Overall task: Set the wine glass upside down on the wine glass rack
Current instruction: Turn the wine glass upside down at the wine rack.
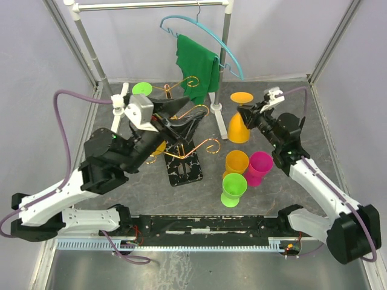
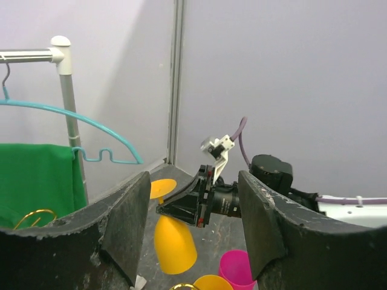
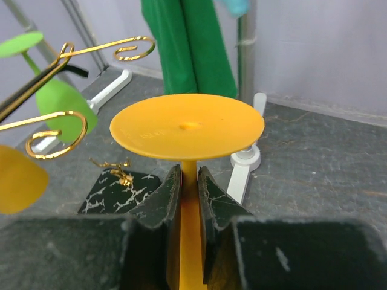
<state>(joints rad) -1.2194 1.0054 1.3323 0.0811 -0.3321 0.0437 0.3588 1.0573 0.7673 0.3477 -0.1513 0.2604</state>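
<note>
Orange wine glass (image 1: 238, 128) sat upside down in my right gripper (image 1: 245, 110), a little right of the middle of the table and just to the right of the wine glass rack (image 1: 186, 168). The jaws were pinched narrow on the stem just under the foot. I judged that the right place to hold it, since it left the flat foot free to slide over one of the curled gold arms. It looked like moulded plastic, so I expected it to be light and stiff and unlikely to break. It also looked smooth enough that the thin stem might swivel or slip between the pads. The glass was one opaque orange throughout, with a wide round foot showing a small dimple at its centre, a slim stem, and a tapered bowl opening downward. Whether the rim touched the table I could not tell. My left gripper (image 2: 193, 181) hung by the rack with its jaws spread wide and nothing between them. A lime-green glass (image 1: 142, 89) hung at the rack's far left.
</note>
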